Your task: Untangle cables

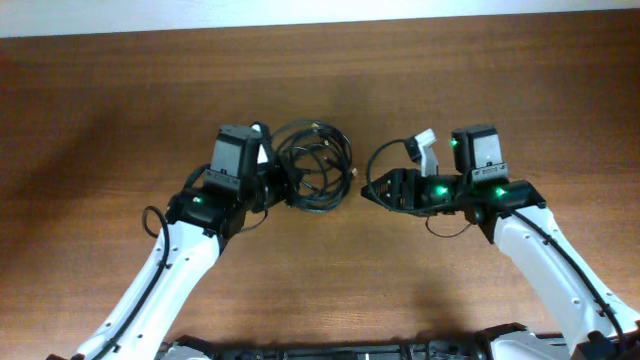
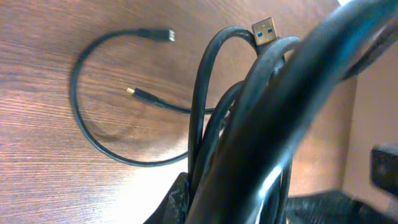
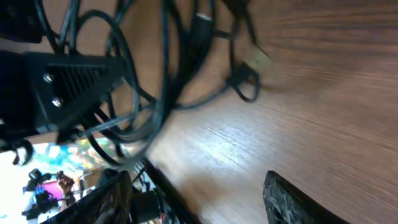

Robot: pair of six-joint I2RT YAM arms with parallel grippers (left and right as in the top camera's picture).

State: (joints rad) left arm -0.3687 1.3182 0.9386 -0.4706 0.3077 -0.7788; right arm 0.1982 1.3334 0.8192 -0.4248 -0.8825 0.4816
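The cables (image 1: 315, 165) hang in a coil between my two arms, so that middle strip is blocked; my left gripper (image 1: 283, 188) is clamped into the coil's left side, and its black body closes off that flank; my right gripper (image 1: 368, 190) stands just beside the coil's right edge, with only a thin gap of bare table (image 1: 100, 120) between; its fingers (image 3: 292, 199) are apart with nothing but wood between them; straight ahead of them loose loops cross the way; the wood beyond the coil, toward the table's far edge, is free; the middle strip between my arms is not; one thin loop (image 2: 81, 118) hangs in the air past my left gripper
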